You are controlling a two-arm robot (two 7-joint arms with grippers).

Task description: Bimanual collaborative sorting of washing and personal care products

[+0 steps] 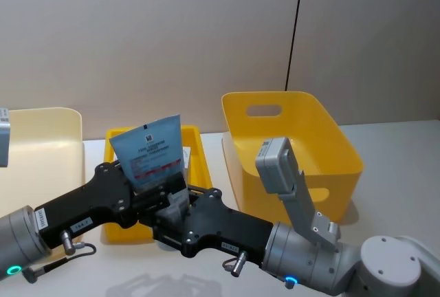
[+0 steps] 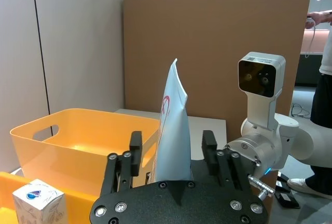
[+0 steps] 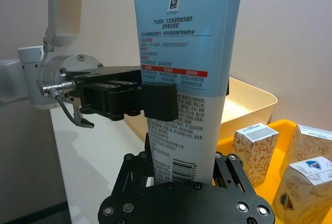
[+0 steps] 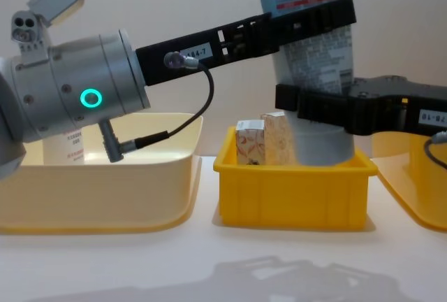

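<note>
While the right pincer (image 3: 184, 162) clamps the tube (image 3: 181, 53) above the bin (image 4: 293, 190) of cartons (image 4: 265, 141), the left pincer (image 2: 171, 146) straddles it, fingers (image 2: 135, 146) apart.

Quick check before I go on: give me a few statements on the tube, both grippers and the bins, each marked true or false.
1. The blue tube stands upright above the small yellow bin. True.
2. The right gripper sits higher on the tube than the left gripper. False: the left gripper is higher, and the right grips the tube near its base.
3. Cartons stand in the small yellow bin. True.
4. The tube's flat crimped end points down. False: it points up.
</note>
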